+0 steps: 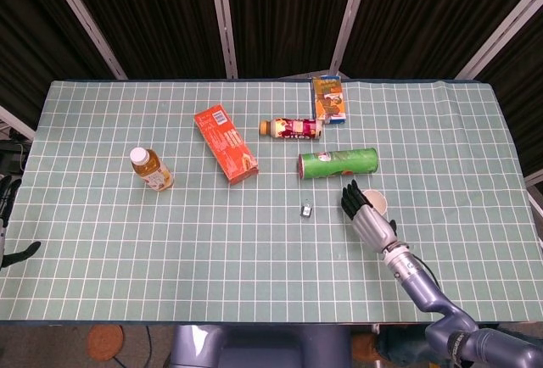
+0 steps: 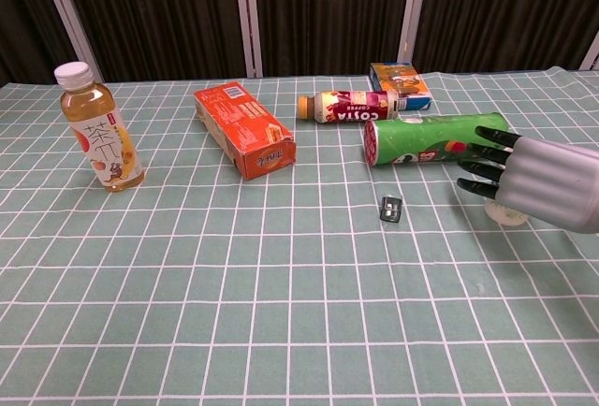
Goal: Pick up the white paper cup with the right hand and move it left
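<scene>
Cup (image 1: 376, 203) sits right of centre in the head view, partly hidden: much of its round open top shows beside the right hand (image 1: 366, 218). In the chest view just a bit of its white base (image 2: 512, 215) peeks out under that hand (image 2: 533, 182) at the right edge. The dark fingers (image 2: 484, 168) are straight and spread, pointing toward frame left; they lie against the cup's near side, but neither view shows whether they touch it or close around it, so I cannot tell if the cup is held. The silver palm and wrist run off the right edge of the chest view; in the head view the forearm slants down to the lower right corner.

Just above the fingers lies a green can (image 2: 435, 138) on its side, its label too small to read. Left of the hand a small dark clip-like object (image 2: 390, 208) lies on the green checked cloth (image 1: 254, 249). Farther up lies a bottle (image 2: 351, 105) marked "COSTA COFFEE", and behind it a small orange and blue carton (image 2: 400, 83). An orange box (image 2: 245, 130) lies at centre left, its print unclear. At the far left stands a tea bottle (image 2: 96, 130) with Chinese characters on its label.

A dark tip at the head view's left edge may be the left hand (image 1: 19, 253); its fingers cannot be made out.
</scene>
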`<act>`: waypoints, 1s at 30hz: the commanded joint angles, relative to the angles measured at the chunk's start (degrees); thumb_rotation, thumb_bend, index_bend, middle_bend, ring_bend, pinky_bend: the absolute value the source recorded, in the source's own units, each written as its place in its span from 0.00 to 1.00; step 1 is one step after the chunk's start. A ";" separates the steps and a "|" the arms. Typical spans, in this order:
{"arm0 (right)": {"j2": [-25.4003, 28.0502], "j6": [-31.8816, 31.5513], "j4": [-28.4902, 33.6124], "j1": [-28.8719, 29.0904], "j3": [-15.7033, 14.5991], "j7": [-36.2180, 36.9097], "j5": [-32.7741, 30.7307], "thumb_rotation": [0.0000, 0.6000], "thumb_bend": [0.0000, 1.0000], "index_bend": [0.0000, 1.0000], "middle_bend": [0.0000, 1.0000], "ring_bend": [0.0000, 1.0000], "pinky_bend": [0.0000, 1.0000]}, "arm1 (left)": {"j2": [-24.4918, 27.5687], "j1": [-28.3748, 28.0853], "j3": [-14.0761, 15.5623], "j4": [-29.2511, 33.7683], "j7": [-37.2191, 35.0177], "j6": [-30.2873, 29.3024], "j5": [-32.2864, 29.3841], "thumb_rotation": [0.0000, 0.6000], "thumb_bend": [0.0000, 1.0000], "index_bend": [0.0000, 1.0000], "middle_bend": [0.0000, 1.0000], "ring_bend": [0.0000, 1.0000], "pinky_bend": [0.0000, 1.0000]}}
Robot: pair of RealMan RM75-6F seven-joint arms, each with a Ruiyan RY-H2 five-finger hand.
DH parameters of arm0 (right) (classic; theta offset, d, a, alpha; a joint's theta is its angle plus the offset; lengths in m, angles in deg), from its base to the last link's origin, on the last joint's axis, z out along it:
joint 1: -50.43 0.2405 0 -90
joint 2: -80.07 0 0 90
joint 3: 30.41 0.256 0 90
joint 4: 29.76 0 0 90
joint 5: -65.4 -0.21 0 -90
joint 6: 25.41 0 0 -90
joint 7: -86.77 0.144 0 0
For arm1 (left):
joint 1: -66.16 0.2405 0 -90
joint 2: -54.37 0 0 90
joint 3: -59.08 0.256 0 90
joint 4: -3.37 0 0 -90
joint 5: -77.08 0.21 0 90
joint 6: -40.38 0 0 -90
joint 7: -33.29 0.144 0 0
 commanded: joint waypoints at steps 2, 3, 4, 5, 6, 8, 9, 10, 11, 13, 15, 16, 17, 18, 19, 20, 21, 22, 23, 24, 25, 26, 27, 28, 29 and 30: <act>0.51 0.04 -1.10 1.06 -1.29 2.76 0.91 1.00 0.13 0.10 0.20 0.03 0.25 | 0.08 0.00 -0.01 -0.01 -0.24 0.11 0.07 1.00 0.00 0.00 0.00 0.00 0.00; 0.62 -0.01 -1.20 1.18 -1.49 3.56 1.10 1.00 0.17 0.13 0.23 0.06 0.29 | 0.10 -0.01 -0.03 -0.03 -0.28 0.13 0.07 1.00 0.00 0.00 0.00 0.00 0.00; 0.72 -0.12 -1.29 1.27 -1.67 4.33 1.27 1.00 0.19 0.14 0.25 0.08 0.30 | 0.11 -0.01 -0.03 -0.05 -0.30 0.16 0.06 1.00 0.00 0.00 0.00 0.00 0.00; 0.88 -0.45 -1.46 1.41 -1.97 5.65 1.58 1.00 0.21 0.16 0.26 0.10 0.31 | 0.11 -0.02 -0.02 -0.10 -0.40 0.23 0.07 1.00 0.00 0.00 0.00 0.00 0.00; 0.99 -0.78 -1.55 1.55 -2.17 6.55 1.88 1.00 0.22 0.16 0.27 0.11 0.32 | 0.12 -0.04 -0.03 -0.15 -0.54 0.27 0.14 1.00 0.00 0.00 0.00 0.00 0.00; 1.26 -1.41 -1.56 1.87 -2.51 8.71 2.56 1.00 0.23 0.17 0.29 0.13 0.34 | 0.12 -0.05 -0.04 -0.25 -0.81 0.27 0.29 1.00 0.00 0.00 0.00 0.00 0.00; 1.44 -1.88 -1.25 1.99 -2.54 10.47 2.82 1.00 0.24 0.17 0.30 0.14 0.35 | 0.11 -0.05 -0.03 -0.28 -0.83 0.27 0.33 1.00 0.00 0.00 0.00 0.00 0.00; 1.73 -2.37 -1.05 2.21 -2.72 12.65 3.34 1.00 0.24 0.17 0.31 0.15 0.36 | 0.09 -0.04 -0.04 -0.29 -0.83 0.28 0.33 1.00 0.00 0.00 0.00 0.00 0.00; 1.97 -2.74 -0.87 2.39 -2.85 14.42 3.74 1.00 0.24 0.17 0.32 0.15 0.37 | 0.08 -0.05 -0.03 -0.28 -0.82 0.32 0.32 1.00 0.00 0.00 0.00 0.00 0.00; 2.58 -3.28 -0.19 2.68 -3.04 18.74 4.23 1.00 0.24 0.17 0.32 0.16 0.39 | 0.09 -0.07 -0.03 -0.27 -0.78 0.44 0.28 1.00 0.00 0.00 0.00 0.00 0.00; 3.44 -3.92 1.18 2.89 -3.02 24.55 4.43 1.00 0.24 0.17 0.33 0.17 0.40 | 0.13 -0.05 -0.03 -0.21 -0.87 0.47 0.25 1.00 0.00 0.00 0.00 0.00 0.00; 3.89 -4.71 2.08 2.91 -2.79 28.08 4.52 1.00 0.24 0.17 0.33 0.18 0.40 | 0.16 -0.02 -0.05 -0.17 -0.94 0.44 0.25 1.00 0.00 0.00 0.00 0.00 0.00; 4.47 -5.55 3.89 2.63 -2.16 33.48 3.73 1.00 0.24 0.17 0.33 0.18 0.40 | 0.19 -0.01 -0.08 -0.12 -1.00 0.39 0.29 1.00 0.00 0.00 0.00 0.00 0.00; 4.93 -5.73 4.72 2.59 -2.00 36.36 3.45 1.00 0.24 0.17 0.33 0.18 0.41 | 0.20 0.00 -0.08 -0.10 -1.03 0.39 0.29 1.00 0.00 0.00 0.00 0.00 0.00; 5.76 -5.99 6.17 2.52 -1.63 41.50 2.82 1.00 0.24 0.17 0.34 0.19 0.41 | 0.23 0.01 -0.05 -0.05 -1.02 0.43 0.30 1.00 0.00 0.00 0.00 0.00 0.00; 6.31 -6.16 7.11 2.50 -1.28 44.92 2.30 1.00 0.24 0.17 0.34 0.19 0.41 | 0.24 0.00 -0.02 -0.01 -1.00 0.51 0.31 1.00 0.00 0.00 0.00 0.00 0.00; 6.79 -6.31 7.90 2.50 -0.93 48.04 1.82 1.00 0.24 0.17 0.34 0.19 0.40 | 0.27 -0.02 0.01 0.05 -0.99 0.61 0.30 1.00 0.00 0.00 0.00 0.00 0.00; 7.19 -6.42 8.54 2.54 -0.64 51.06 1.47 1.00 0.24 0.17 0.34 0.19 0.40 | 0.30 -0.03 0.05 0.13 -0.97 0.70 0.29 1.00 0.00 0.00 0.00 0.00 0.00; 7.72 -6.06 9.19 2.65 -0.50 55.05 0.93 1.00 0.24 0.17 0.34 0.19 0.39 | 0.34 -0.04 0.09 0.24 -0.94 0.79 0.30 1.00 0.00 0.00 0.00 0.00 0.00; 8.17 -5.39 9.58 2.81 -0.56 58.06 0.52 1.00 0.24 0.17 0.34 0.19 0.38 | 0.37 -0.03 0.10 0.32 -0.91 0.78 0.31 1.00 0.00 0.00 0.00 0.00 0.00; 8.88 -3.95 9.96 3.16 -0.91 61.94 0.08 1.00 0.24 0.17 0.34 0.18 0.37 | 0.36 0.00 0.09 0.39 -0.70 0.69 0.34 1.00 0.00 0.00 0.00 0.00 0.00; 9.24 -3.09 10.06 3.39 -1.18 63.80 -0.05 1.00 0.24 0.17 0.34 0.17 0.37 | 0.34 0.02 0.08 0.40 -0.52 0.58 0.36 1.00 0.00 0.00 0.00 0.00 0.00; 9.75 -1.74 10.09 3.75 -1.62 66.45 -0.22 1.00 0.24 0.17 0.34 0.17 0.36 | 0.27 0.04 0.06 0.40 -0.23 0.43 0.42 1.00 0.00 0.00 0.00 0.00 0.00; 10.01 -0.68 10.02 3.96 -1.96 68.32 -0.51 1.00 0.24 0.17 0.34 0.16 0.36 | 0.21 0.06 0.05 0.42 -0.06 0.30 0.50 1.00 0.00 0.00 0.00 0.00 0.00; 10.15 0.16 9.80 4.14 -2.23 69.99 -0.74 1.00 0.24 0.17 0.34 0.15 0.35 | 0.16 0.07 0.06 0.47 0.02 0.22 0.56 1.00 0.00 0.00 0.00 0.00 0.00; 10.13 0.78 9.27 4.31 -2.52 72.01 -0.80 1.00 0.24 0.17 0.34 0.15 0.35 | 0.13 0.10 0.09 0.54 0.05 0.19 0.59 1.00 0.00 0.00 0.00 0.00 0.00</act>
